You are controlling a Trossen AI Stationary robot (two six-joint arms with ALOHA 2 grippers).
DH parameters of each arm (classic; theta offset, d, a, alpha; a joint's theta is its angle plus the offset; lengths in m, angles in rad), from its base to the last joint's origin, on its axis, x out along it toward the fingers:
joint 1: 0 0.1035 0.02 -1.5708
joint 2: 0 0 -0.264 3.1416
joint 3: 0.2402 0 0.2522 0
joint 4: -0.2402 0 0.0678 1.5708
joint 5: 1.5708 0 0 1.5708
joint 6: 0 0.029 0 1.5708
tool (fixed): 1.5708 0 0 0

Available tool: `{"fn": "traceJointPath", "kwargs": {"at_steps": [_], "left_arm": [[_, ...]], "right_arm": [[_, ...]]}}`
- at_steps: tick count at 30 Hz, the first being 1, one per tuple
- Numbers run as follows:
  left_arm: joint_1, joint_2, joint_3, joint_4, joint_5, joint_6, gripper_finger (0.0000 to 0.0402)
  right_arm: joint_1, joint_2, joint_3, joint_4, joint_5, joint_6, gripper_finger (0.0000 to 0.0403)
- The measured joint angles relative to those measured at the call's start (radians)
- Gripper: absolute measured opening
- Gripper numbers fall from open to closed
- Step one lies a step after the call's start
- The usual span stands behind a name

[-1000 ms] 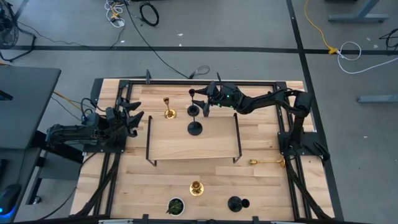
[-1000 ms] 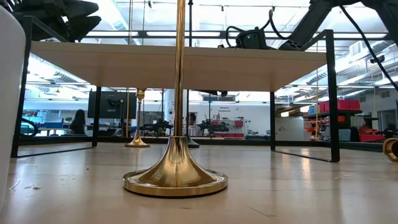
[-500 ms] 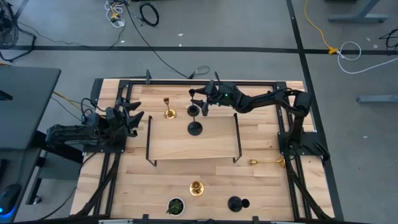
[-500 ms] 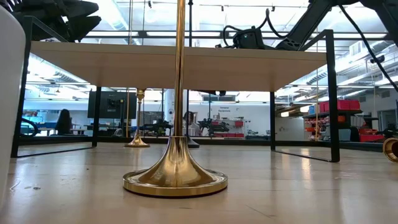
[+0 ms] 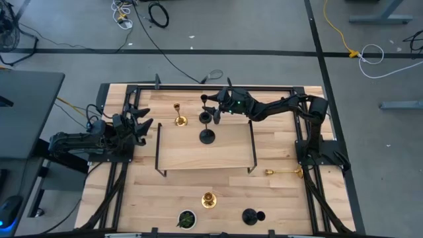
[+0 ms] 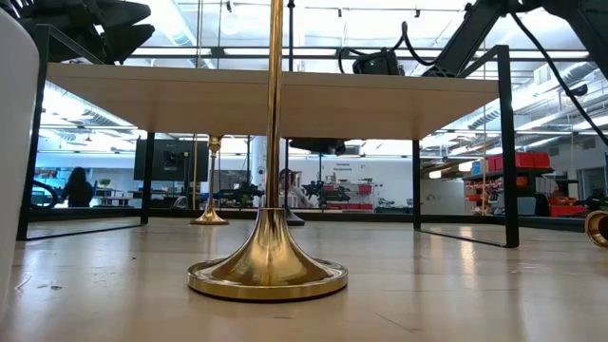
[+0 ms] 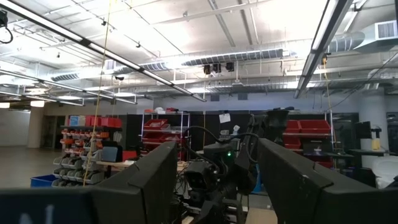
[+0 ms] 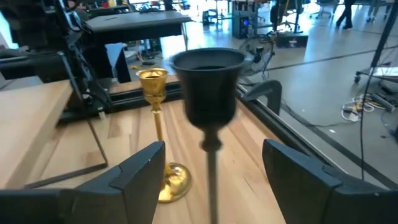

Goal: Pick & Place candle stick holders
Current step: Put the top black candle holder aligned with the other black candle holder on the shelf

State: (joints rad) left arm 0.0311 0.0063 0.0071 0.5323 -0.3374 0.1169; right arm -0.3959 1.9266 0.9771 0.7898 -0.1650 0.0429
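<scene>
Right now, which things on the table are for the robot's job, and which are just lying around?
For the job: three matte black candle stick holders; three shiny gold candle stick holders; open right gripper by a black one.
Just lying about: small white pot with a green plant inside; black floor cable; idle left gripper.

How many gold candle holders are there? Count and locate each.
3: one gold holder stands behind the shelf, another in front, a third lies toppled at right.

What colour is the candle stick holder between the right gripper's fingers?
Matte black holder, between the open right gripper fingers; clearest in the right wrist view.
</scene>
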Motion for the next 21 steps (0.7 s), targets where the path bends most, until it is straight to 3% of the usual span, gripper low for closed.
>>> {"fn": "traceJointPath", "kwargs": {"at_steps": [21], "left_arm": [[0.000, 0.000, 0.000, -0.001, -0.002, 0.000, 0.0222]], "right_arm": [[0.007, 0.013, 0.022, 0.011, 0.044, 0.009, 0.0268]]}}
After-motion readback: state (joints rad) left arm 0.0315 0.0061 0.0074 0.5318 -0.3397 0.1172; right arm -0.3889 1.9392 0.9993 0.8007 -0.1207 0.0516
